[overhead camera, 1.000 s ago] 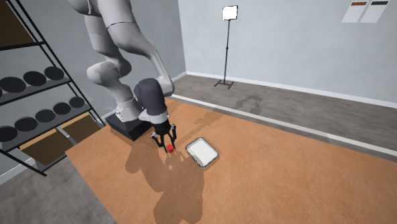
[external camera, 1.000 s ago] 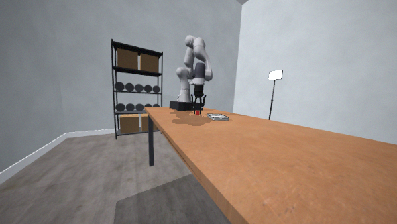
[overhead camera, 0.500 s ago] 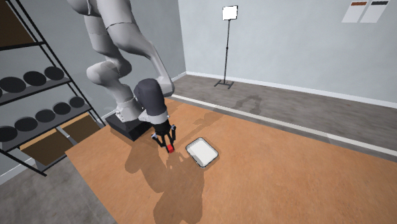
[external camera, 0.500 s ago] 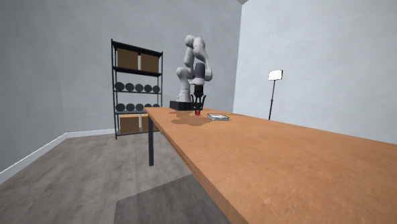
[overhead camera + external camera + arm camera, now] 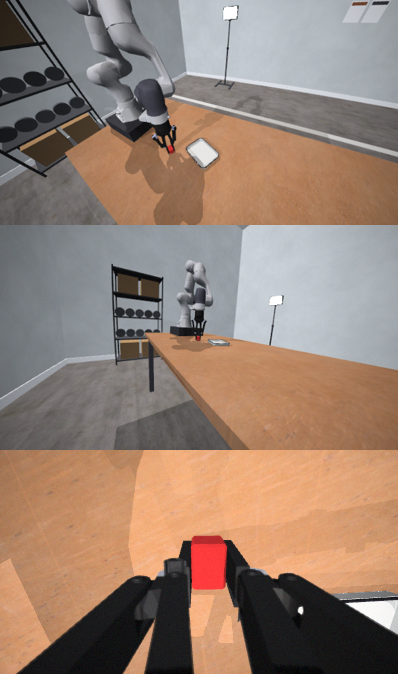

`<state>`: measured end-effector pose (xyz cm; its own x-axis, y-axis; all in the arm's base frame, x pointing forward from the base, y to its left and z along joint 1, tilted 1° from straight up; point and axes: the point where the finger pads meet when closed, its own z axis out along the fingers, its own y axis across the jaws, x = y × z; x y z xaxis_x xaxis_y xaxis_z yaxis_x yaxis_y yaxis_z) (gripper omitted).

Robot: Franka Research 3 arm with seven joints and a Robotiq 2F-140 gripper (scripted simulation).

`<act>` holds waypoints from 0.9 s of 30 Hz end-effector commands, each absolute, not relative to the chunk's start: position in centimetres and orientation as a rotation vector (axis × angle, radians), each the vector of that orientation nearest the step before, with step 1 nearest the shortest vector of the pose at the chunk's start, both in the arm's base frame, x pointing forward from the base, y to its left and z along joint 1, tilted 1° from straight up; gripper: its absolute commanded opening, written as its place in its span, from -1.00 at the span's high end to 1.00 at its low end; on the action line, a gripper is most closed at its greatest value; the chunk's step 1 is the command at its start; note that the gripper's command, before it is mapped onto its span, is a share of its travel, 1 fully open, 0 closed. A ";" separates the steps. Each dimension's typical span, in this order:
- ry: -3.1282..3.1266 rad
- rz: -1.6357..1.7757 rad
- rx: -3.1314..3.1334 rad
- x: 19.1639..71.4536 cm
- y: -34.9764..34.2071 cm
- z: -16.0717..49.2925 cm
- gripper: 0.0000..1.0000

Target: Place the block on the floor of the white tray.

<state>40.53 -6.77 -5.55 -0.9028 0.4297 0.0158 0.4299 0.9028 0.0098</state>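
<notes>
One step looks done: the claw [image 5: 208,567] is clenched on the red block [image 5: 208,561] at the counter [image 5: 269,175], with the white tray [image 5: 202,153] just beside it, unfilled.

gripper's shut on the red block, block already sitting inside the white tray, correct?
Not inside. The gripper is shut on the red block, but the top view shows the block on the table beside the white tray, apart from it.
</notes>
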 end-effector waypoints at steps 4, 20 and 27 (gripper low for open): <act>-3.056 -0.019 -0.680 40.6 -6.8 -5.5 0.80; -3.056 -0.019 -0.680 40.6 -6.8 -5.5 0.80; -3.056 -0.019 -0.680 40.6 -6.9 -4.9 0.80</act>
